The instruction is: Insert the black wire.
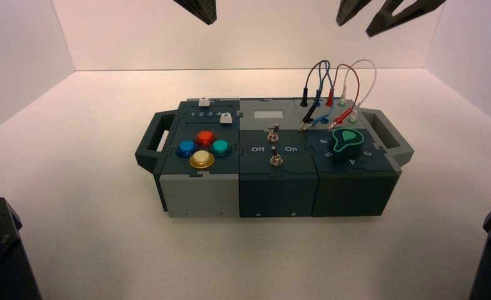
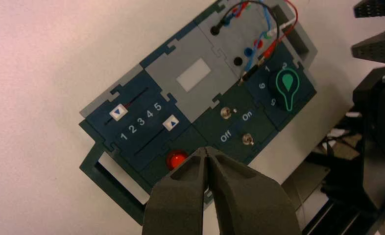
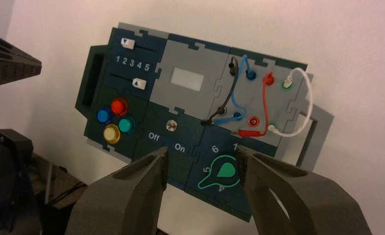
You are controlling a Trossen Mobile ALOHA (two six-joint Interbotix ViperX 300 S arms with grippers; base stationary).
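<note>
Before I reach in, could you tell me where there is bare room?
Bare table lies left of the box's left handle, right of its right handle, and in front. The far-right corner is crowded with looping wires.

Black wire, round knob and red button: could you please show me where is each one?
Black wire (image 2: 250,73): left wrist view, on its loose plug.
Round knob (image 3: 226,170): right wrist view, on the green mark on its top.
Red button (image 3: 118,106): right wrist view, on its cap.
</note>
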